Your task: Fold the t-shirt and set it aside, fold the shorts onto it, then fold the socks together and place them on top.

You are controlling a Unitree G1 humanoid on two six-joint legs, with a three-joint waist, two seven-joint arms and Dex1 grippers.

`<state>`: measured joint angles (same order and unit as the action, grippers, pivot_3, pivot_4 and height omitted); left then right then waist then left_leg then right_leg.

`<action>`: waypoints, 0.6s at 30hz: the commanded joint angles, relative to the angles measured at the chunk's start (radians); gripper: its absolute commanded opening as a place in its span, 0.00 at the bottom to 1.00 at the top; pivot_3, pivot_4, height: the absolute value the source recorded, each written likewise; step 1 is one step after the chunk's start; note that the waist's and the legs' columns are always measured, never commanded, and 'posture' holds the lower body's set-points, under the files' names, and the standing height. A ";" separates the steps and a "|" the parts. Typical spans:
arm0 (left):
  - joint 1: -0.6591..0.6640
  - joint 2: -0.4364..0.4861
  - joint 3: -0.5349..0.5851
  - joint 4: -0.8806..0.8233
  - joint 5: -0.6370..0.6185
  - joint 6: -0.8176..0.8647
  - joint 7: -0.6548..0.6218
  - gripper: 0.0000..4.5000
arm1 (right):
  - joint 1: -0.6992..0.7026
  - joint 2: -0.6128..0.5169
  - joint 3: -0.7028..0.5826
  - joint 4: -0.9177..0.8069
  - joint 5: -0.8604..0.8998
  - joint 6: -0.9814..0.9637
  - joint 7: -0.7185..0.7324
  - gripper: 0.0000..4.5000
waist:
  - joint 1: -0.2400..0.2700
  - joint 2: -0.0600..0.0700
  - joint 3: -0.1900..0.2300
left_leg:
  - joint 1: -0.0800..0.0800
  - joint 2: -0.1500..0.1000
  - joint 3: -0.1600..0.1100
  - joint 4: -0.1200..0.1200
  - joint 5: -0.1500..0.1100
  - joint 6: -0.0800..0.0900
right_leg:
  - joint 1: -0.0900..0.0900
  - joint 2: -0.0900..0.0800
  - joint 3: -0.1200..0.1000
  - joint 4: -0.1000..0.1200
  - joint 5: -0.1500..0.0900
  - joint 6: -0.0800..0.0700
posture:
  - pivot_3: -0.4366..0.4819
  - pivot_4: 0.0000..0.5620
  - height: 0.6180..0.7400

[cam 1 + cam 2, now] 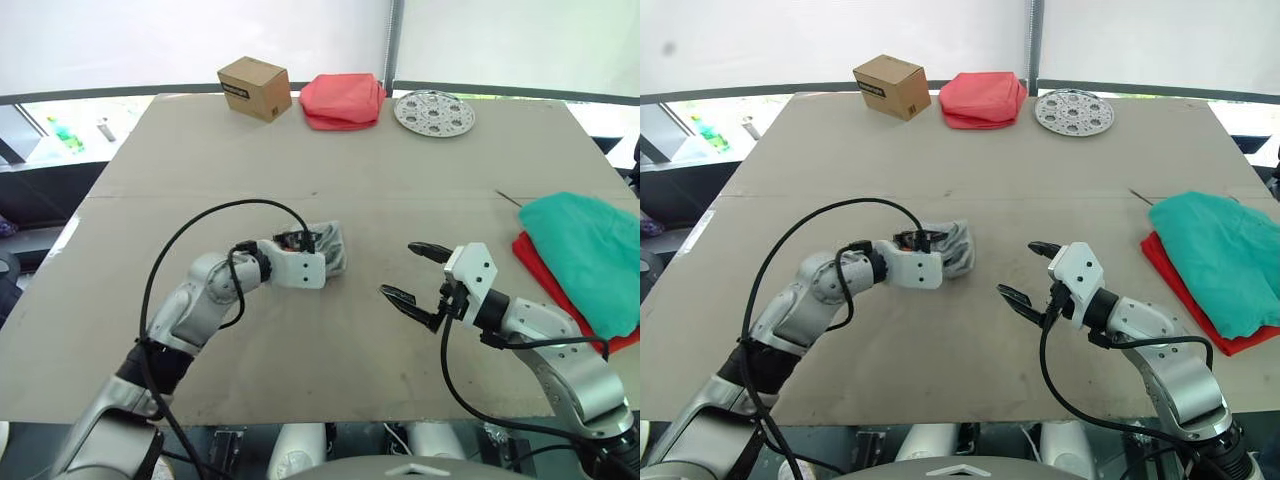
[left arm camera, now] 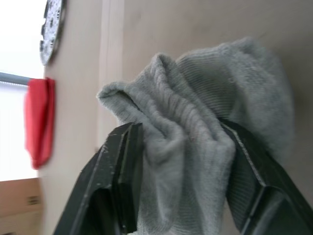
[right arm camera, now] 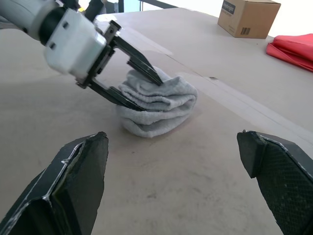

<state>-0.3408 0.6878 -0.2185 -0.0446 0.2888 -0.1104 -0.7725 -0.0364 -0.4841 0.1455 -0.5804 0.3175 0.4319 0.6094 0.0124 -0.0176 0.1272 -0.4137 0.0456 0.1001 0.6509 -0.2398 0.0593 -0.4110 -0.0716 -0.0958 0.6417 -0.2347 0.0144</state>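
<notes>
Opening around the bundled socks (image 3: 156, 105) mid-table with my left gripper (image 1: 318, 248); right gripper (image 1: 412, 272) gapes wide, empty. In a shallow grip, carried toward the shorts (image 1: 585, 255), the fold could slip loose.

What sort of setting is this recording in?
Likely a lab or test bench: a plain board table before white screens, staged with a cardboard box, folded salmon-pink cloth and a perforated metal disc.

table (image 1: 200, 160), box (image 1: 254, 88), socks (image 1: 331, 247), plate (image 1: 434, 112)

Left claw (image 1: 318, 240) opens around the socks (image 1: 332, 247); right claw (image 1: 413, 272) hangs spread.
</notes>
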 commanded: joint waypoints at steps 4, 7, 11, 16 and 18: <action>0.016 0.022 0.277 -0.242 -0.705 0.588 -0.249 0.54 | -0.010 0.005 0.002 -0.023 0.006 -0.009 -0.001 1.00 | 0.000 0.000 0.000 | 0.000 0.001 0.000 0.001 0.000 0.000 | 0.000 0.000 0.000 0.000 -0.002 0.003 | 0.48 0.27 1.00; -0.036 0.006 0.359 -0.241 -0.923 0.846 -0.217 0.54 | -0.020 0.003 0.007 -0.012 0.004 -0.010 0.004 1.00 | 0.002 0.000 0.000 | 0.001 0.000 0.000 0.002 0.001 -0.001 | 0.002 0.001 0.000 0.000 -0.002 0.004 | 0.48 0.27 1.00; -0.144 -0.102 0.461 -0.147 -1.061 1.022 -0.038 0.35 | -0.019 -0.003 0.005 -0.013 0.004 -0.010 0.008 1.00 | 0.003 -0.002 0.000 | 0.001 -0.001 -0.002 0.004 0.000 0.000 | 0.003 0.001 -0.001 0.000 -0.002 0.004 | 0.48 0.27 1.00; -0.225 -0.198 0.398 0.071 -0.891 0.939 0.145 0.01 | -0.014 -0.007 0.003 -0.026 0.001 0.001 0.000 1.00 | 0.001 -0.002 0.000 | 0.006 -0.004 -0.002 0.003 0.002 -0.004 | 0.008 0.001 0.000 0.001 -0.002 0.004 | 0.48 0.27 1.00; -0.241 -0.222 0.372 0.148 -0.845 0.876 0.144 0.01 | -0.011 -0.008 0.002 -0.030 0.002 0.004 -0.004 1.00 | 0.001 -0.003 0.000 | 0.006 -0.004 -0.002 0.002 0.003 -0.004 | 0.008 0.001 0.001 0.000 -0.002 0.004 | 0.48 0.27 1.00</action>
<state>-0.5584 0.4728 0.1658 0.0762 -0.5887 0.8241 -0.6321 -0.0458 -0.4904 0.1587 -0.5712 0.3172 0.4355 0.6100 0.0130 -0.0202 0.1268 -0.4075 0.0419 0.0980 0.6524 -0.2371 0.0549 -0.4036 -0.0702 -0.0954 0.6422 -0.2355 0.0162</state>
